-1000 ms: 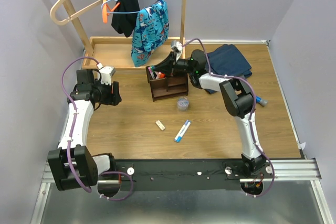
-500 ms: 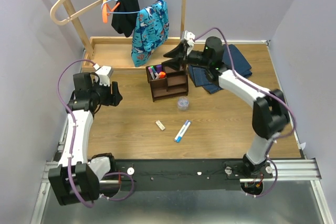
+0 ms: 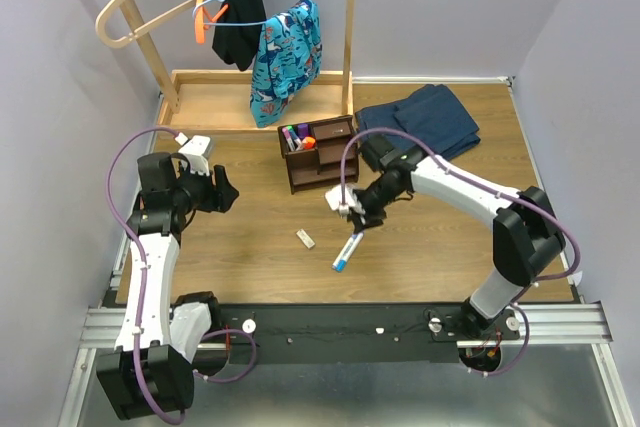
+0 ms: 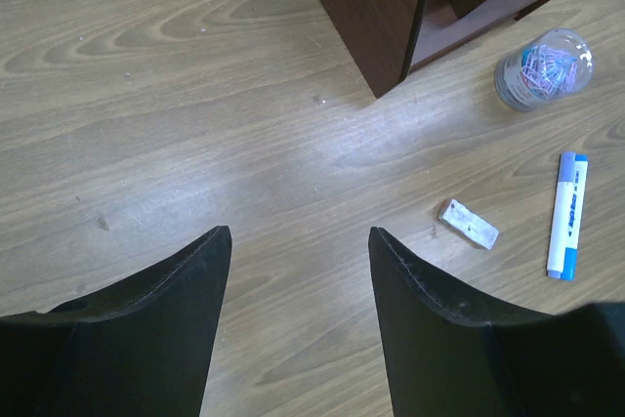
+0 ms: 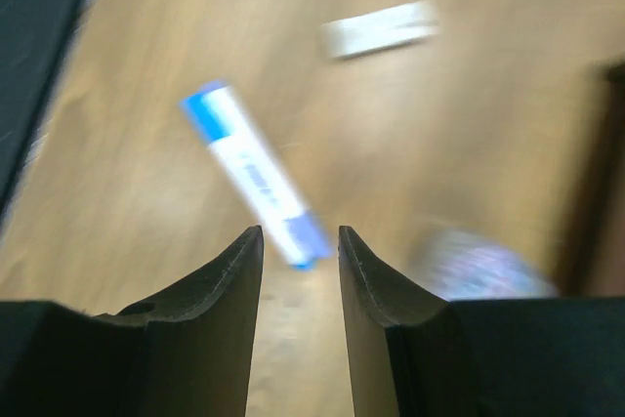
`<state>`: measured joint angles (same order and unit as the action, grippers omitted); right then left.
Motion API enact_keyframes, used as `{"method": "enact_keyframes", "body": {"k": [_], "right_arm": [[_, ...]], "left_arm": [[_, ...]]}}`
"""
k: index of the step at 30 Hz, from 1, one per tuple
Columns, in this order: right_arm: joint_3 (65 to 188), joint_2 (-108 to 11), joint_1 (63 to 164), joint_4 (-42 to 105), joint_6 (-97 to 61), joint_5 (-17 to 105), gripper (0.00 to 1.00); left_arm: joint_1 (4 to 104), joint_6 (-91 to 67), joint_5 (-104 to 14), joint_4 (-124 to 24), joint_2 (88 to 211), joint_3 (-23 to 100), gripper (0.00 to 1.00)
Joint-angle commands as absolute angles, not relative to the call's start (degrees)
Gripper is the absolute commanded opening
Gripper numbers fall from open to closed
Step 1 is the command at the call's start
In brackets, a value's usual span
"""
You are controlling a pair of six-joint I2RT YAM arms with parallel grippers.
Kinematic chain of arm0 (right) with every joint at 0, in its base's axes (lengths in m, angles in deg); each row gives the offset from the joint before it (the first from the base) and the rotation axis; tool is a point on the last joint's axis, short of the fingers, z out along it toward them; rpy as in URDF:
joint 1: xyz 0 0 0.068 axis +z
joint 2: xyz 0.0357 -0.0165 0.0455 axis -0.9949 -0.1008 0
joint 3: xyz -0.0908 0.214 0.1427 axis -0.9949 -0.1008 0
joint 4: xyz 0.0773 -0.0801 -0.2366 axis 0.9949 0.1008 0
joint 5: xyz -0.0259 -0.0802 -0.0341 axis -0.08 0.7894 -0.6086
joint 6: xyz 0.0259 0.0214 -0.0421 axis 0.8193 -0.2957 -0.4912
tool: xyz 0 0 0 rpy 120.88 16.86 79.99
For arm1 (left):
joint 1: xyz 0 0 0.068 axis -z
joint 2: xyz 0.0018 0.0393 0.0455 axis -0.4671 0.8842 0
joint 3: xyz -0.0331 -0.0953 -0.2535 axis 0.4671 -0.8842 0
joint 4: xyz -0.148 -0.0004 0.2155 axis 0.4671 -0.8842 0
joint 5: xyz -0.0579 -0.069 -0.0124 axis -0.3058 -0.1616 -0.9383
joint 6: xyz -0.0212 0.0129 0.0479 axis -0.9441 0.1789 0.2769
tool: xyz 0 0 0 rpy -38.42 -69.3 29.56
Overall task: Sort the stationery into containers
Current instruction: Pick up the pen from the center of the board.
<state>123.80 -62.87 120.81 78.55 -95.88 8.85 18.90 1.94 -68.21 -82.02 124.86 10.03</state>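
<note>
Right wrist view has the right claw [image 5: 300,231] parted and empty, hovering over one end of the blue-capped markers [image 5: 256,178], which lie flat on the desk [image 5: 146,192] near the eraser [image 5: 379,28] and clear tub [image 5: 483,266]. To grip well, I judge it should centre over the markers' middle, jaws across their width, and drop squarely before closing. Off to the side, the left claw [image 4: 298,231] hangs spread and empty.

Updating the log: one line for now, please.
right hand: open, near blue-capped markers | left hand: open, empty | eraser: on table
</note>
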Motion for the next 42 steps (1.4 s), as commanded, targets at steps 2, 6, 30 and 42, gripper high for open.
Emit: {"method": "enact_keyframes", "body": {"k": [2,6,30,42], "right_arm": [[119.1,-63.0,126.7,87.8,-109.0,16.2,0.45],[118.4,-64.6,129.1,86.3,-110.7,16.3,0.45],[117.0,-71.8,133.9,79.7,-111.5,14.0,0.41],[115.2,-74.7,135.6,76.4,-110.3,14.5,0.38]], "left_arm": [[18.5,1.7,-69.5,-83.0,122.2,10.0,0.68],[18.5,2.4,-68.5,-84.5,121.3,10.2,0.68],[14.4,4.2,-67.6,-88.5,121.0,13.1,0.68],[13.7,4.2,-67.8,-89.1,120.9,12.5,0.68]]}}
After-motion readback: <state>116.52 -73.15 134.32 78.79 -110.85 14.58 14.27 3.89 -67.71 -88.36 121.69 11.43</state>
